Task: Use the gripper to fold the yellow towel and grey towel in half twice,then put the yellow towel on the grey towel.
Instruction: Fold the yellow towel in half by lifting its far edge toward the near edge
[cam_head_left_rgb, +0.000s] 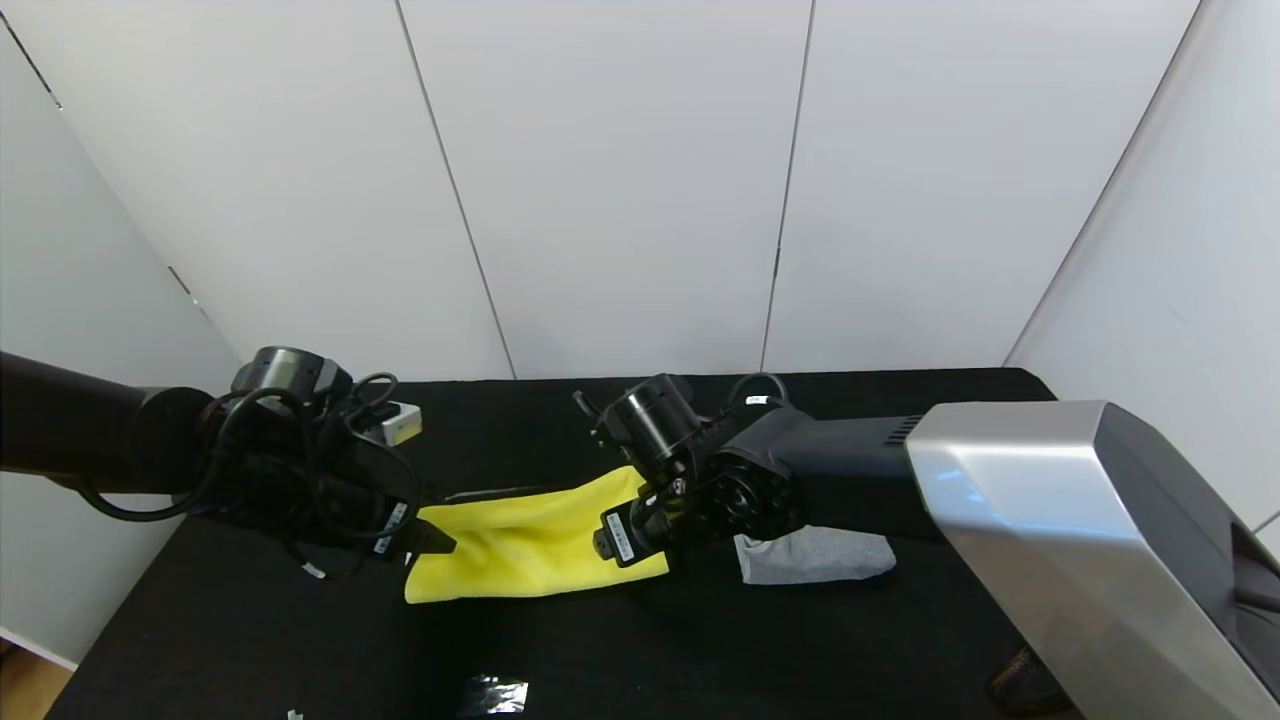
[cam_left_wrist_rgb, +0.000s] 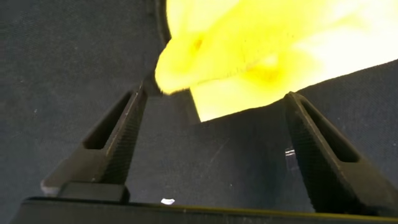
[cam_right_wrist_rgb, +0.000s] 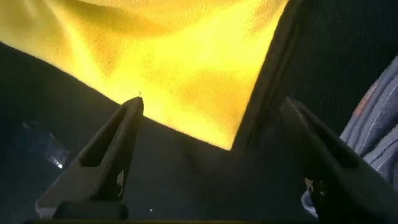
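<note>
Nearest edge of black table (cam_head_left_rgb: 250, 640): small crumpled shiny scrap (cam_head_left_rgb: 492, 694) (foil or plastic film, can't tell which), lying well clear of both cloths. Tiny white fleck beside it, too small to identify.

Mid-table: yellow towel (cam_head_left_rgb: 530, 540) lying folded over on the black surface, between the two grippers, one long fold w/ upper layer rumpled. Thin black trim visible along far edge. Corner bunched up in left wrist view (cam_left_wrist_rgb: 249, 56); flat corner w/ dark edge in right wrist view (cam_right_wrist_rgb: 180, 74).

Left gripper (cam_head_left_rgb: 425, 538) at towel's left end, low over table. Fingers (cam_left_wrist_rgb: 118, 140) spread wide apart, nothing between them; towel corner just beyond the tips, not gripped. Arm coming in from robot's left, wrist wrapped in cable loops.

Right gripper (cam_right_wrist_rgb: 217, 124) at towel's right end, also spread wide and holding nothing; towel corner sits ahead of the tips. In head view fingertips hidden under wrist housing; only camera block and label showing. Right arm's silver-and-black forearm fills the near right, blocking table beneath.

Grey towel (cam_head_left_rgb: 815, 556) just right of the right wrist, bunched into small lump, partly covered by the arm; striped edge w/ orange patch seen in right wrist view (cam_right_wrist_rgb: 376, 124). Apart from yellow towel.

Far: white panel walls (cam_head_left_rgb: 620, 180).
</note>
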